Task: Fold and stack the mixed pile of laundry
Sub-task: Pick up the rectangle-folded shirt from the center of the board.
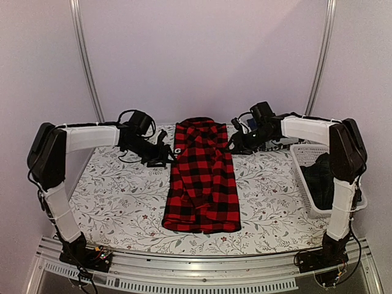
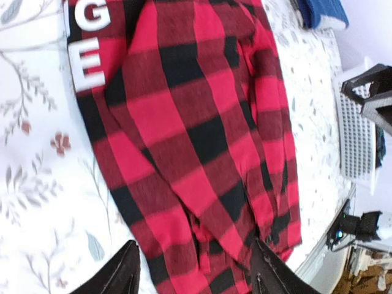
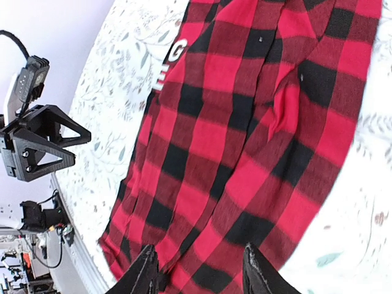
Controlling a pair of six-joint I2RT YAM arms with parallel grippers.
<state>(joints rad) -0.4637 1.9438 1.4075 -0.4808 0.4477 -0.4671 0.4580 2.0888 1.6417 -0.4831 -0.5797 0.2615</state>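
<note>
The red-and-black checked shirt lies flat along the middle of the floral bench. The left pincer and right pincer flank its far end, each with fingers apart and holding nothing. Right of the shirt, a white basket holds a dark garment.

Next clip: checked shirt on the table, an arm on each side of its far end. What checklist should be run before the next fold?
1. The shirt lies flat, folded to a long strip: ok.
2. The left gripper is open, holding nothing: ok.
3. The right gripper is open, holding nothing: ok.
4. One gripper on each side of the shirt's far end: ok.
5. The basket is emptied: not ok, a dark garment lies in it.
6. Underside of the shirt free of creases: cannot tell.
</note>
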